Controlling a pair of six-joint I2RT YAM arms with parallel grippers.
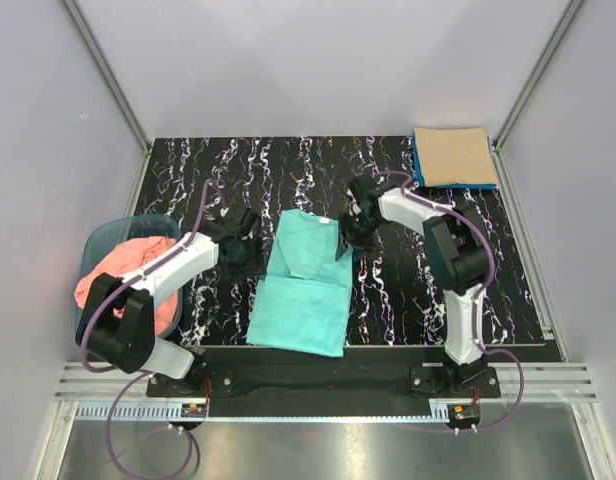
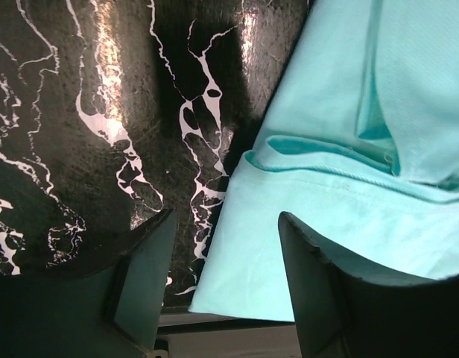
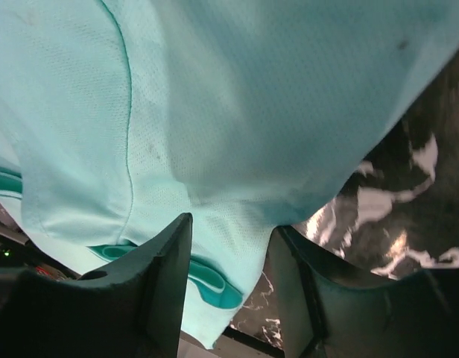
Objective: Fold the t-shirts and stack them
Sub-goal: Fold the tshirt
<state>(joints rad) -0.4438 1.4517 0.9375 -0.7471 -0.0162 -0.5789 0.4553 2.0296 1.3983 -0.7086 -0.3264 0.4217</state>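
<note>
A turquoise-green t-shirt (image 1: 303, 290) lies partly folded in the middle of the black marbled table, its bottom part doubled over. My left gripper (image 1: 242, 246) is at the shirt's left edge; in the left wrist view it (image 2: 226, 257) is open, and the shirt's edge (image 2: 289, 246) lies below the gap. My right gripper (image 1: 348, 234) is at the shirt's upper right edge; in the right wrist view it (image 3: 229, 257) is open, with the cloth (image 3: 229, 112) running between the jaws. A salmon pink shirt (image 1: 123, 275) lies crumpled in the basket. A folded tan-beige shirt (image 1: 453, 155) lies on a blue shirt (image 1: 419, 172) at the back right.
The blue-grey plastic basket (image 1: 98, 240) stands at the table's left edge beside the left arm. White walls with metal posts close in the table on three sides. A metal rail runs along the near edge by the arm bases.
</note>
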